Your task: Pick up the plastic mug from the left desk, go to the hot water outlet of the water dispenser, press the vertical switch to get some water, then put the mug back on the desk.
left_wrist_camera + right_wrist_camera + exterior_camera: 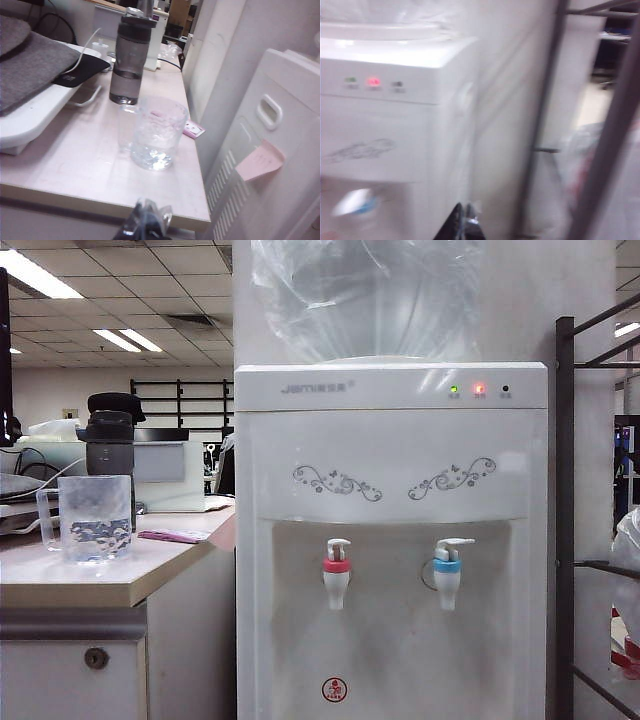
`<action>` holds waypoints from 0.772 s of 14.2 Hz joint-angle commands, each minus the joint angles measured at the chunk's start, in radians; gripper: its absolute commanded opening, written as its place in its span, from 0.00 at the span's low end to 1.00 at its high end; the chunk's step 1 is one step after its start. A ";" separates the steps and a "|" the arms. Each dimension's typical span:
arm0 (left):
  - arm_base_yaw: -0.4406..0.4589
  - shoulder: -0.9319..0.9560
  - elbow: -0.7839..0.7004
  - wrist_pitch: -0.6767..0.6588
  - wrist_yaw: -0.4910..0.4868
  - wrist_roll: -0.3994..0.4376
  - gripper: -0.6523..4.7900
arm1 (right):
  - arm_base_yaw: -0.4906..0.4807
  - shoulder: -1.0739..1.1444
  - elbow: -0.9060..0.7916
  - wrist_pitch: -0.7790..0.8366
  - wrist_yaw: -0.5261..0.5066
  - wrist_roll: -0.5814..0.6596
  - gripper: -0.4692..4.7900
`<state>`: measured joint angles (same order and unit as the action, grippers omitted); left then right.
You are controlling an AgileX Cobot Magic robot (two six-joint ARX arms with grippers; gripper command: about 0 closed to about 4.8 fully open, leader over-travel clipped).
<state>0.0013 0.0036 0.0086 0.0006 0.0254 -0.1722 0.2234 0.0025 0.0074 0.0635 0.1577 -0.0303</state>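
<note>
The mug [95, 518] is seen standing upright on the surface [150, 565] of the left desk, near its front edge, with its handle turned away from the dispenser [390, 540]. Just behind it a dark flask [110, 445] is stood, and a small pink card [172, 536] is laid flat between the mug and the dispenser's side. On the dispenser's recessed front, the hot tap [337, 575] with the red collar is set beside the blue-collared tap [448, 570], and the white lever [338, 547] on top of the red one is untouched. A red light [479, 389] is lit on the top panel beneath the water bottle [370, 300]. The left gripper [146, 222] is shown in its wrist view low in front of the desk edge, apart from the mug [156, 132], its fingers pressed together on nothing. The right gripper [464, 225] is shown blurred beside the dispenser's front corner, fingers likewise pressed together and empty. A dark metal rack [585, 520] is stood beside the dispenser.
</note>
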 commanded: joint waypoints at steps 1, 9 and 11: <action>0.000 -0.001 0.000 0.008 -0.006 0.008 0.11 | -0.053 0.000 -0.002 0.038 0.081 -0.044 0.09; -0.001 -0.001 0.072 -0.040 0.048 -0.113 0.37 | -0.139 0.000 0.090 0.021 -0.200 0.159 0.11; -0.001 -0.001 0.141 -0.092 0.082 -0.105 0.97 | -0.101 0.001 0.215 -0.042 -0.241 0.147 0.78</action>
<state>0.0013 0.0036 0.1200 -0.0673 0.0822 -0.2817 0.1066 0.0036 0.1623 0.0307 -0.0586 0.1135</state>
